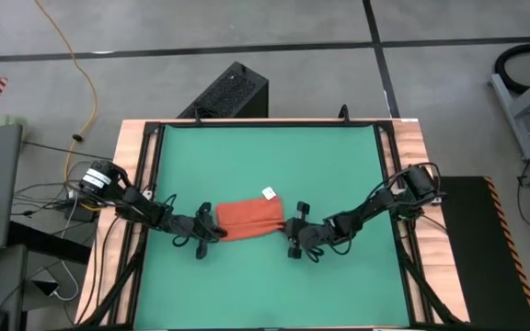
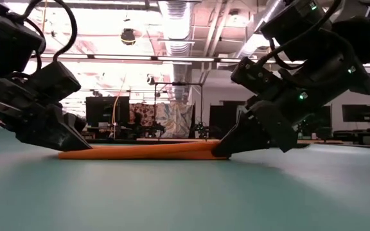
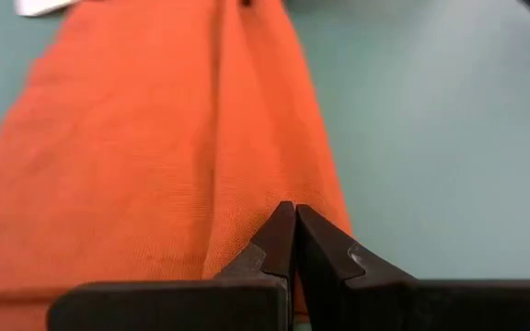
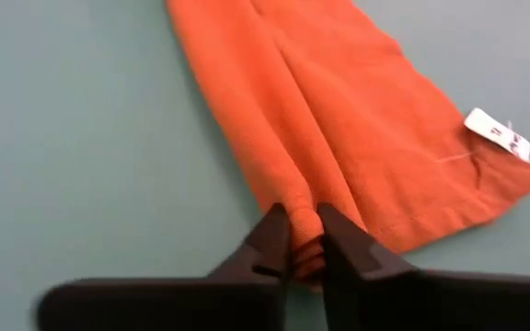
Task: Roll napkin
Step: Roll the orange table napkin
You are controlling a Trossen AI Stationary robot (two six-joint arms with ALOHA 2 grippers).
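Observation:
The orange-red napkin (image 1: 247, 219) lies flat on the green table top (image 1: 265, 156) as a folded band running left to right, its white tag (image 4: 497, 133) at the far right corner. My left gripper (image 1: 212, 225) is shut at the band's left end and my right gripper (image 1: 294, 230) is shut at its right end. Both sit low on the table in the low view, the napkin (image 2: 140, 151) stretched flat between them. My left gripper meets the napkin's left end close to its near long edge (image 3: 316, 198), where a crease runs up to the shut fingertips. It comes slanting down from the table's left, along the band. The cloth lies on the table. My right gripper pinches a small bunched fold (image 4: 304, 241) of the napkin's right end between its two fingers, near the near long edge. It comes slanting down from the table's right, along the band. The cloth there puckers into a ridge, and the rest lies flat on the table.
Bare green surface lies free on the far and near sides of the napkin. A wooden frame (image 1: 141, 138) with black rails borders the table. A black box (image 1: 233, 92) stands just beyond the far edge.

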